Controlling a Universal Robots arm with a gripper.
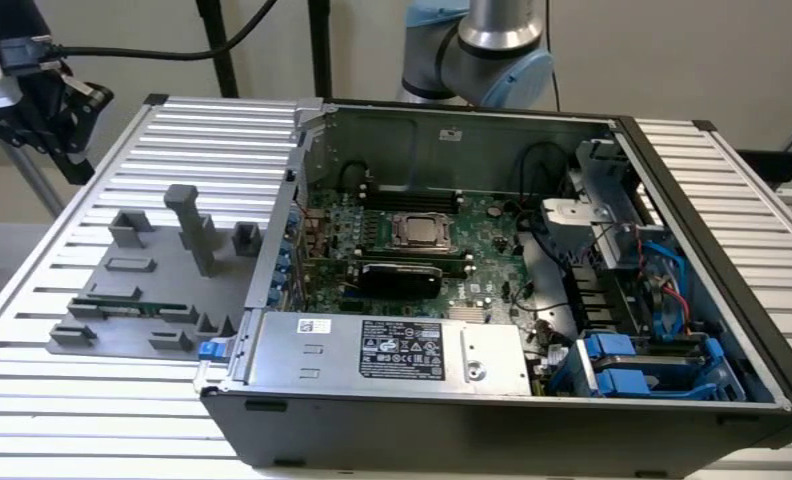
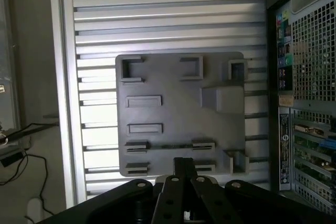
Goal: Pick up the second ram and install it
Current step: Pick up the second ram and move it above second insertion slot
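Observation:
The ram (image 1: 131,305) is a thin green stick lying on edge in the holders of the grey fixture plate (image 1: 143,285), at the exterior view's left of the computer case. From the wrist it is a thin dark line (image 2: 168,146) between two grey holders. My gripper (image 1: 65,112) hangs high above the table's far left corner, well clear of the fixture. In the wrist view its fingertips (image 2: 184,163) are pressed together with nothing between them, just over the fixture plate's (image 2: 178,108) edge. The open case shows the motherboard (image 1: 410,250) and square processor socket (image 1: 423,232).
The open black computer case (image 1: 503,400) stands on a ribbed metal table (image 1: 89,420). Grey upright blocks (image 1: 193,225) rise from the fixture. Inside the case lie a power supply (image 1: 396,350), cables and blue drive bays (image 1: 636,365). The case's back panel (image 2: 310,77) is beside the fixture.

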